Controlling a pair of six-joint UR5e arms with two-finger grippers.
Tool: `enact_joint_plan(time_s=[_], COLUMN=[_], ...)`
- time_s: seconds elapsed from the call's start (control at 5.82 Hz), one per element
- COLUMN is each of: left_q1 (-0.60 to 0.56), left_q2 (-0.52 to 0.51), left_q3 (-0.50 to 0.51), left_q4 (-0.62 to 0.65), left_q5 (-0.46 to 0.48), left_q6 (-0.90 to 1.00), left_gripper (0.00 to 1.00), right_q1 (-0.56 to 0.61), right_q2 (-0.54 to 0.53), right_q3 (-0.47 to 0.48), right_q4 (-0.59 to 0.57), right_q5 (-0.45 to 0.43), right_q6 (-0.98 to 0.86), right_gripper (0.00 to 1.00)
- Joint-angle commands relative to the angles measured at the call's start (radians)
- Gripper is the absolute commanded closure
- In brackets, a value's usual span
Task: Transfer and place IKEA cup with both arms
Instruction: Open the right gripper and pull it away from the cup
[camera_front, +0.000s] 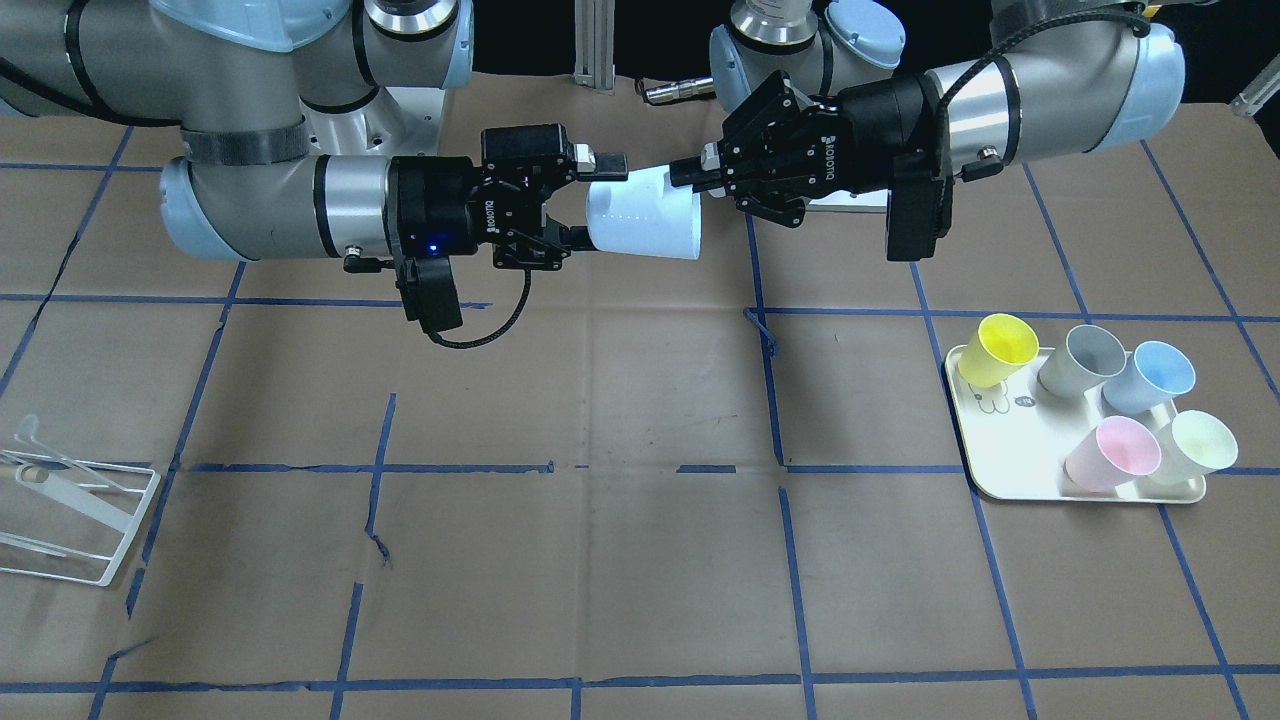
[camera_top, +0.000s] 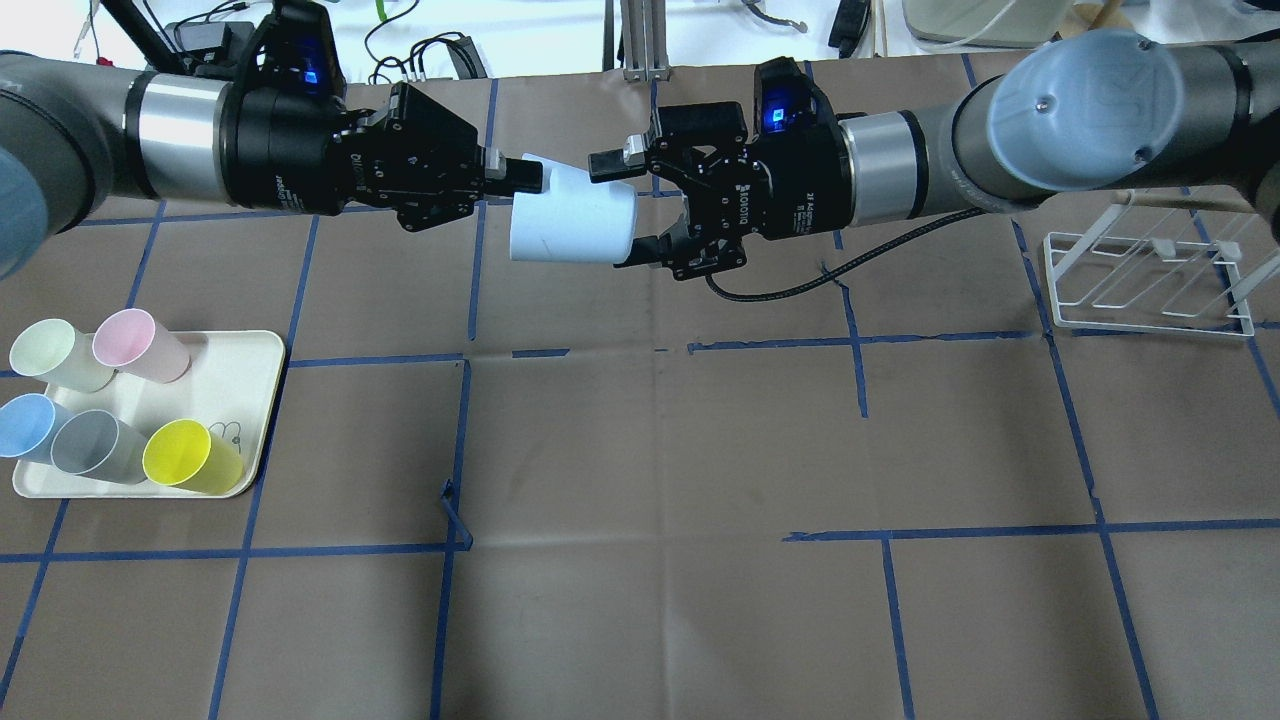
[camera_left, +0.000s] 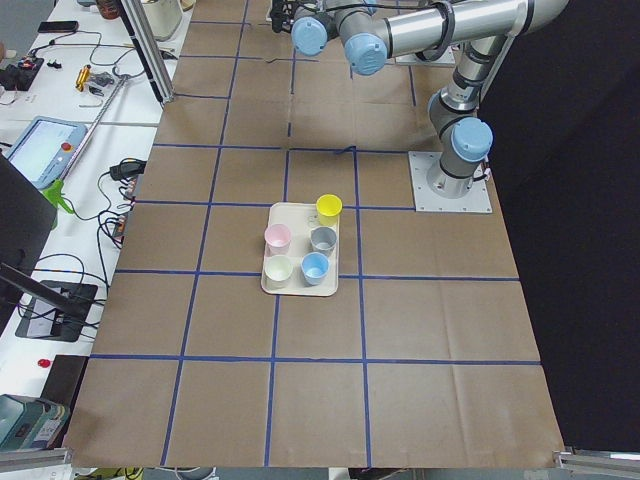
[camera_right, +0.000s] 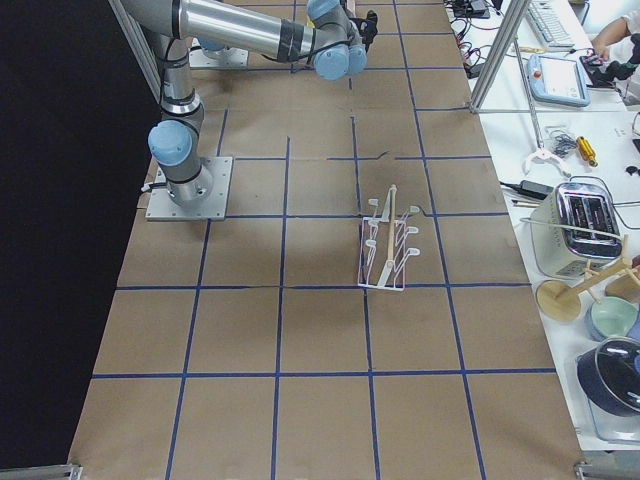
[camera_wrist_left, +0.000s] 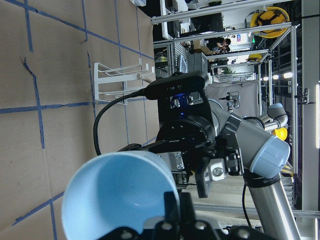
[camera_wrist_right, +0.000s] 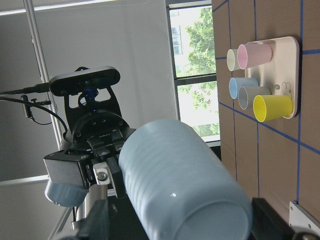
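Front view: the cup (camera_front: 645, 220) is in the air on its side, well above the table (camera_front: 600, 560), with an arm at each end. The left gripper (camera_front: 690, 172) is pinched onto the rim. The right gripper (camera_front: 590, 200) has its fingers spread either side of the base end. The tray (camera_front: 985, 485) of spare cups (camera_front: 1115, 455) sits off on the left arm's side.

Overhead: same setup. There looks to be a sliver of gap at the right gripper's upper finger (camera_top: 605, 163), so I'd say it's around the cup but not clamped. The rack (camera_top: 1150, 290) is on the right arm's side.

Side views: only the arms show at the top edge, and I can't make out the cup or jaws.

Left wrist: this looks straight into the cup's mouth. One finger (camera_wrist_left: 172, 210) is hooked inside the rim, so the left gripper definitely has it.

Right wrist: the closed bottom points at the camera. The fingers (camera_wrist_right: 272, 220) flank it, with a gap on one side.

I reckon this is mid hand-over. Next, the right gripper needs to back away from the base end squarely, since the plastic is tapered and could squirt out. Meanwhile the left should keep hold. I can't tell where the cup gets placed.
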Motion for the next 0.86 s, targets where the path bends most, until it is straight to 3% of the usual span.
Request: enact_joint_plan(time_s=[0.0,0.17,0.34,0.52,0.69], left_q1=[0.0,0.017,0.028,0.037,0.04], left_q2=[0.002,0.011,0.026,0.023,0.007], left_q3=[0.002,0.009,0.034,0.041,0.028], left_q4=[-0.003,-0.004,-0.001,0.02,0.139], left_q5=[0.0,0.0,0.008,0.137,0.346], left_q6=[-0.001,-0.01,-0.019,-0.024,-0.03], left_gripper=[0.99,0.99,0.99,0.99,0.99], right_q1=[-0.014,-0.073,-0.156,-0.191,-0.19], right_q2=[0.005,0.008,0.005,-0.004,-0.023], right_q3=[-0.008,-0.006,-0.011,-0.017,-0.026], right_q4=[-0.015,-0.118,-0.222,-0.342,-0.53], right_q5=[-0.009,-0.136,-0.32,-0.442,-0.548], right_q6=[0.019,0.025,0.093,0.241,0.478], right_gripper=[0.0,0.0,0.0,0.0,0.0])
